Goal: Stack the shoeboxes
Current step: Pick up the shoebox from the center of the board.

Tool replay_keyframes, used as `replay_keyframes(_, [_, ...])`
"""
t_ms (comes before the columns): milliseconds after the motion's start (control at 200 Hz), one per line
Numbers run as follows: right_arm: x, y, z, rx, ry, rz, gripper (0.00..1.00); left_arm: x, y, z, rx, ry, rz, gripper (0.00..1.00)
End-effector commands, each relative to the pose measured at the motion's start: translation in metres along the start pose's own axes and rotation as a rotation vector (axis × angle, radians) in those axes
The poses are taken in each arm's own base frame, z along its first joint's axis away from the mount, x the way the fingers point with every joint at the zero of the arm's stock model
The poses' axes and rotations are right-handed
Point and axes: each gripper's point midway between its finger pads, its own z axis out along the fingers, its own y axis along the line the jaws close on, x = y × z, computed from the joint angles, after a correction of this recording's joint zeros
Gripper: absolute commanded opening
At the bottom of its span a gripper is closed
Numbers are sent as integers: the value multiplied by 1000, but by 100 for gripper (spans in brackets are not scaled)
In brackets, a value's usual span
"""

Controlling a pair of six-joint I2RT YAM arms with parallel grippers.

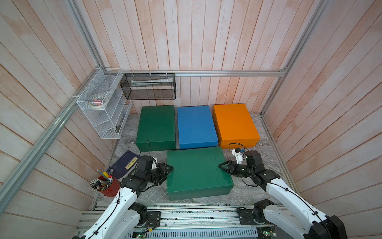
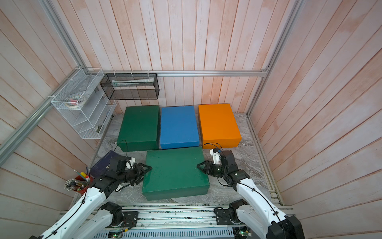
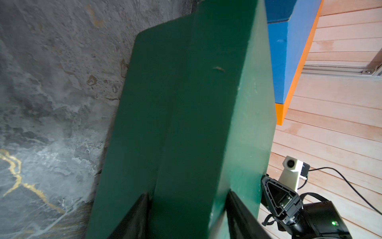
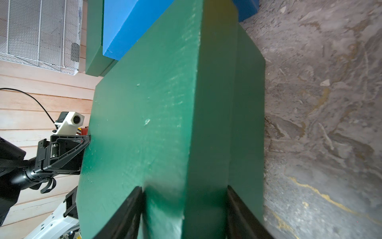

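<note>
1. No text, brand, number or sign can be read with certainty in any of the views.
2. A yellow label (image 1: 132,163) is seen on the cover of the dark navy book (image 1: 122,168) in a top view, close to one long edge of the cover.
3. Dark characters are printed in a row along that label, but they are too small and blurred to be made out.
</note>
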Motion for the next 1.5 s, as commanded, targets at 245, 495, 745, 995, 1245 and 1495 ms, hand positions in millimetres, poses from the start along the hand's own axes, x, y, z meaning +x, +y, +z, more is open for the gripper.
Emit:
replay_keyframes(245, [5,44,-11,-141,37,-73,58,3,-38,-17,84,16,19,57])
replay_keyframes(495, [-4,82,-22,-168,17,-130,57,4,-73,-40,150,2,53,57])
replay_keyframes(745, [-14,99,-34,-160,-29,-169,57,4,-96,-58,163,-35,99,57])
replay_keyframes(995, [-45,114,-34,-115,-91,-254,57,-17,-128,-60,156,-85,209,57])
replay_keyframes(1245, [-95,113,-26,-89,-142,-270,58,-61,-169,-54,81,-184,378,58])
replay_keyframes(1495, [-139,116,0,-154,-155,-250,58,-98,-210,-18,170,-139,403,60])
